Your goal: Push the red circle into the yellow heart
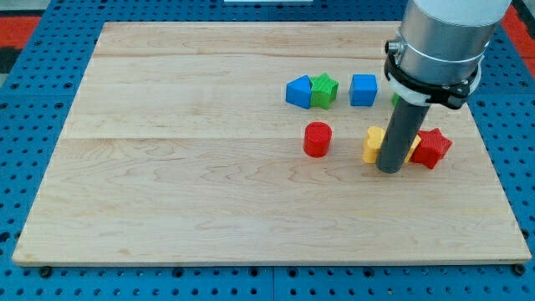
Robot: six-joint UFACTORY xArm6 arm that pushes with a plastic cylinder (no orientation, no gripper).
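The red circle [318, 139] stands on the wooden board at the view's right of centre. The yellow heart [373, 145] lies a short gap to its right, partly hidden behind my rod. My tip [389, 170] rests on the board just right of and below the yellow heart, touching or nearly touching it. The tip is well to the right of the red circle, with the heart between them.
A red star [432, 148] lies right of the rod. Above sit a blue block [298, 92] touching a green star [324, 90], a blue cube [363, 89], and a green block [395, 99] mostly hidden by the arm. The board's right edge [495, 159] is near.
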